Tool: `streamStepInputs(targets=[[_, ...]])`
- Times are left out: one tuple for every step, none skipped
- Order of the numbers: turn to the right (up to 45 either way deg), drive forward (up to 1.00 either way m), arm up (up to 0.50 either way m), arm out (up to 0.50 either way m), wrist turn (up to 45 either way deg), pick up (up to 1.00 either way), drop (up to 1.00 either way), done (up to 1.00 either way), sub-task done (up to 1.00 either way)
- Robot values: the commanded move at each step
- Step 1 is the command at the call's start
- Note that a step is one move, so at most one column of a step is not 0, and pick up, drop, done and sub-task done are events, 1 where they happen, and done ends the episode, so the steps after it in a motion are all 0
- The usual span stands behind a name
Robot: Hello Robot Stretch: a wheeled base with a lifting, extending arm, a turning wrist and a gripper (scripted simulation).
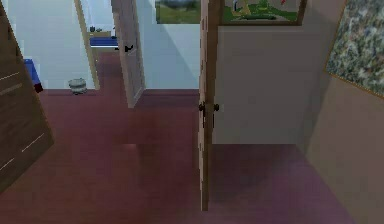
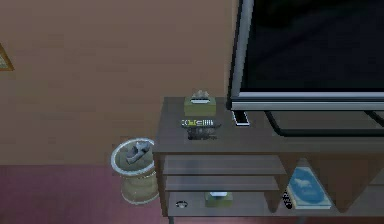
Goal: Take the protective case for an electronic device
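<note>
**Maroon floor, open doors and a television stand**

In the forward view a dark red floor (image 1: 120, 170) runs to pale walls (image 1: 170, 50). A wooden door (image 1: 207, 110) stands edge-on in the middle, and a white door (image 1: 128, 50) hangs ajar farther back. A framed picture (image 1: 262, 10) hangs high up, and a floral one (image 1: 358, 50) on the right-hand wall. In the arm side view a shelved wooden stand (image 2: 172, 125) carries a large dark television (image 2: 310, 50) against a tan wall (image 2: 100, 60). A pale wastebasket (image 2: 135, 170) stands just beside it.
</note>
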Motion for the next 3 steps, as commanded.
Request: streamStepInputs(targets=[[0.0,0.00,0.50,0.00,0.0,0.00,0.00,0.00,0.00],[0.0,0.00,0.36,0.00,0.0,0.00,0.00,0.00,0.00],[0.0,0.00,0.00,0.46,0.0,0.00,0.00,0.00,0.00]])
